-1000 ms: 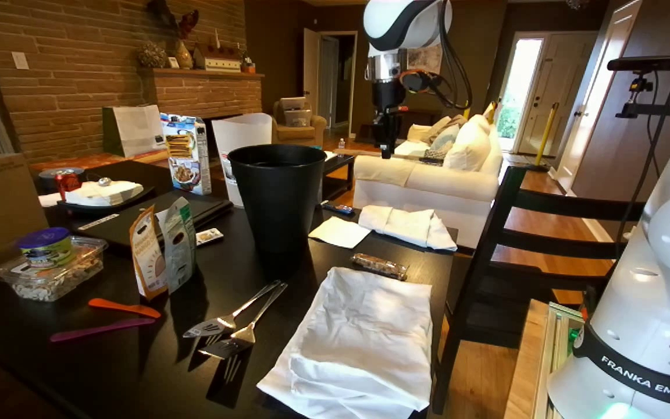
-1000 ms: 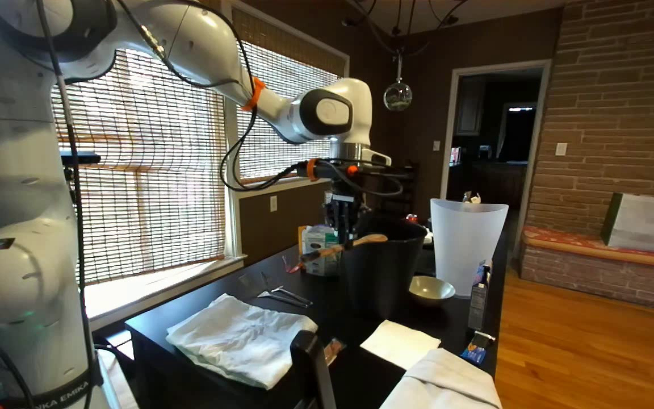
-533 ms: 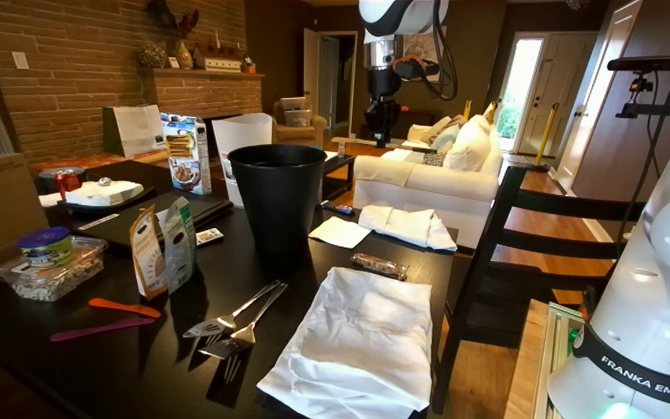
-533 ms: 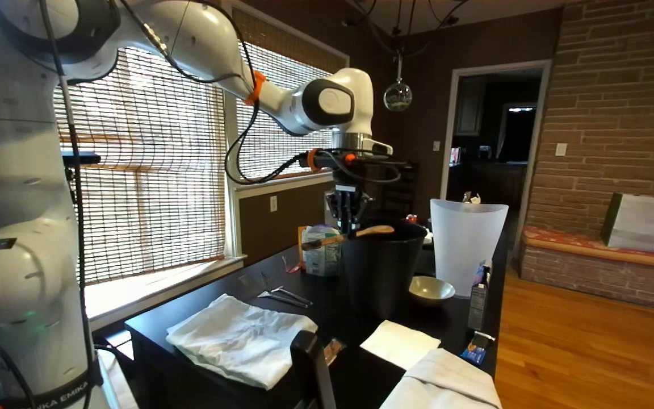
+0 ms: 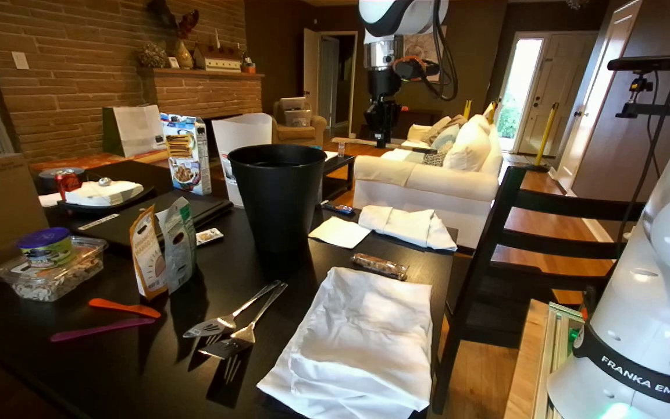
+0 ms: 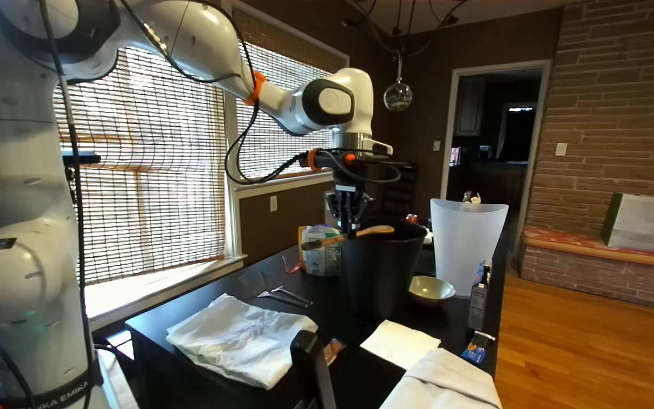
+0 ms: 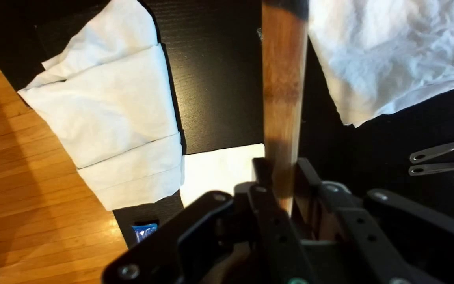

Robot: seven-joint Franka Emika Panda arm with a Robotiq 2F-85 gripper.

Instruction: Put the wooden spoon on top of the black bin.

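The wooden spoon (image 7: 284, 98) hangs beside the black bin (image 5: 277, 198), at about rim height, apart from it and not yet on top. The pincer (image 7: 283, 169) is closed on the spoon near mid-length, its jaws parted only by the wood. The spoon is likely light, stiff and sturdy; smooth wood may pivot, so a central grip suits it. A white sheet (image 5: 339, 231) lies on the worktop (image 5: 224, 262) just beside the bin.
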